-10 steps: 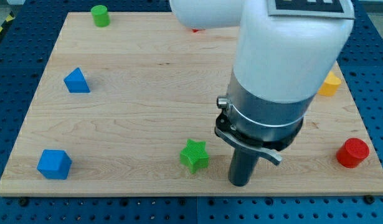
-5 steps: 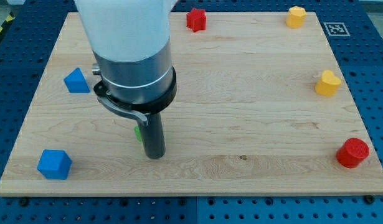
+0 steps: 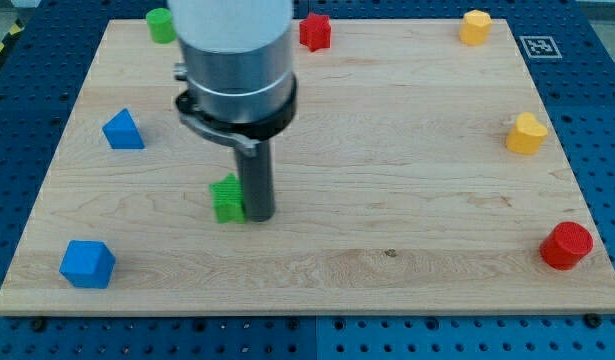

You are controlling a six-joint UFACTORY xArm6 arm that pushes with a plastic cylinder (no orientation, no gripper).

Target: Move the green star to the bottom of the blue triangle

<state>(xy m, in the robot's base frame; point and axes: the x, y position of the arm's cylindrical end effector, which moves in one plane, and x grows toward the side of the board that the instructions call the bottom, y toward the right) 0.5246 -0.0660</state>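
**A:** Where is my tip point(image 3: 259, 217) right now?

**B:** It sits on the table point(image 3: 387, 150), left of the middle, touching the right side of the green star point(image 3: 227, 199). The rod partly covers the star's right edge, so only its left part shows.

**A:** And the star compared with the blue triangle point(image 3: 122, 130)?

**B:** The star lies below the triangle and off to the view's right of it, with bare wood between them. It is not straight under the triangle.

**A:** What about a gripper, spread or pressed together?

**B:** The arm carries none, only the straight dark rod under a grey collar, so nothing is pinched; the rod merely leans against the star's side.

**A:** What else is on the table?

**B:** A blue cube point(image 3: 86, 264) near the bottom left corner, well below the triangle. A green cylinder point(image 3: 160, 24) at the top edge on the left, partly hidden behind the arm's white body. A red block point(image 3: 314, 31), star-like as far as I can tell, at the top edge just right of the arm. A yellow block point(image 3: 475, 26) near the top right corner, and another yellow block point(image 3: 526, 133) by the right edge. A red cylinder point(image 3: 566, 246) close to the bottom right corner.

**A:** Are any of those touching each other?

**B:** No, they stand well apart, all near the table's edges
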